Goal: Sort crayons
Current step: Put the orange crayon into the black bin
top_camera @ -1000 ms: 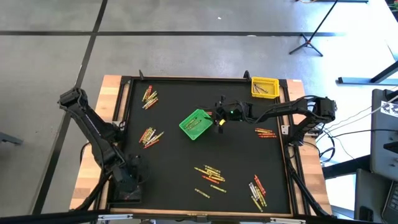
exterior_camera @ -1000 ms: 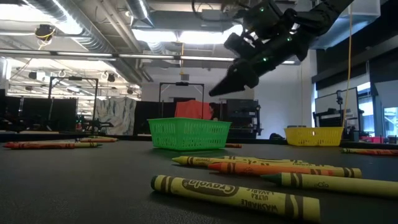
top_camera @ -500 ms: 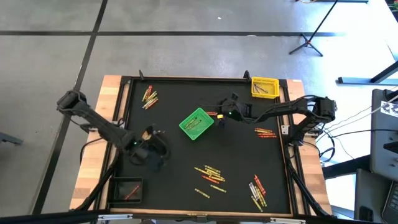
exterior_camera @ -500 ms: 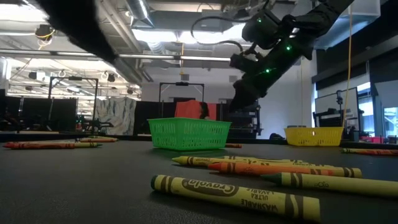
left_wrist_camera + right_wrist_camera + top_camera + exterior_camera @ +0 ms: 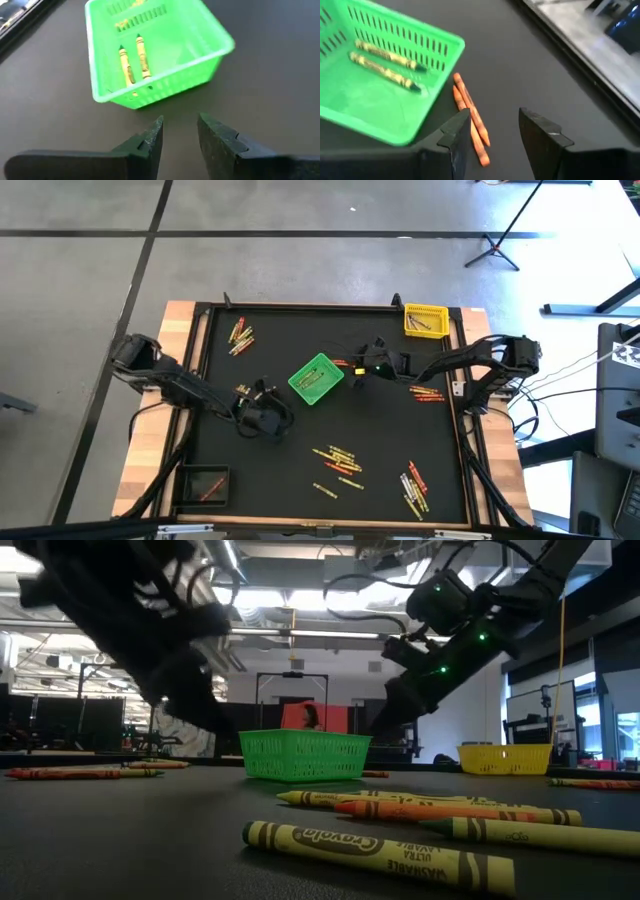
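Two green crayons (image 5: 132, 62) lie in the green basket (image 5: 316, 379) at mid-table. My left gripper (image 5: 180, 127) hovers open just off the basket's near left side (image 5: 262, 412), with nothing between its fingers. My right gripper (image 5: 492, 125) is open off the basket's right side (image 5: 362, 366), above two orange crayons (image 5: 470, 117) that lie flat on the mat by the basket's wall. More crayons lie in loose groups: far left (image 5: 240, 335), near middle (image 5: 338, 460), near right (image 5: 414, 488) and at the right (image 5: 428, 393).
A yellow basket (image 5: 425, 320) stands at the far right corner and a black basket (image 5: 205, 483) at the near left corner. Yellow and orange crayons (image 5: 420, 825) lie close to the low camera. The black mat (image 5: 300, 480) is bare between the groups.
My left gripper has swung from the near left corner, over the black basket, toward the green basket at mid-table, sinking and turning as it came. My right gripper has sunk a little beside the green basket and rolled. Neither has shut or taken hold.
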You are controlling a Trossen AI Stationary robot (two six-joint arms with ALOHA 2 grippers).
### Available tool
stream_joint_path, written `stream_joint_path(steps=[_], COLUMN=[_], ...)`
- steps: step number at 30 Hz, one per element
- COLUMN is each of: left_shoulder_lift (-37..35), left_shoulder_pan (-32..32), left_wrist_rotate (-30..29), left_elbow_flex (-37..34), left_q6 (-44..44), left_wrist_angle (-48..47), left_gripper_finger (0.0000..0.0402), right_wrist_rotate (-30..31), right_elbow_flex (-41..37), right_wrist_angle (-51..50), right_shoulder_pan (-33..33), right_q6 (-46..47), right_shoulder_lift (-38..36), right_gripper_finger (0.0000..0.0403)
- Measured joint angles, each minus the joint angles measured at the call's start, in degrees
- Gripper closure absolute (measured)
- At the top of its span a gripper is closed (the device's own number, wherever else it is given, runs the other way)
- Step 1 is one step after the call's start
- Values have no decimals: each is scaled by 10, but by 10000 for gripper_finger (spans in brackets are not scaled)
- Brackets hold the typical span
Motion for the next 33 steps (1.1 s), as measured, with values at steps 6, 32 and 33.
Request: stream_joint_path(steps=[6,32,33], left_shoulder_lift=[25,27,27], left_shoulder_pan=[31,57,57], left_wrist_rotate=[3,18,18], left_elbow_flex=[-32,-33,-33], left_q6=[19,39,39], left_wrist_angle=[98,84,79], left_gripper_finger=[295,295,295], right_wrist_rotate=[-4,-165,-165], right_elbow_flex=[-2,2,2], right_wrist_angle=[49,20,18], right_shoulder_pan=[0,48,52], right_q6=[-35,-14,-16], right_shoulder_lift=[54,76,75], right_gripper_finger=[237,237,237])
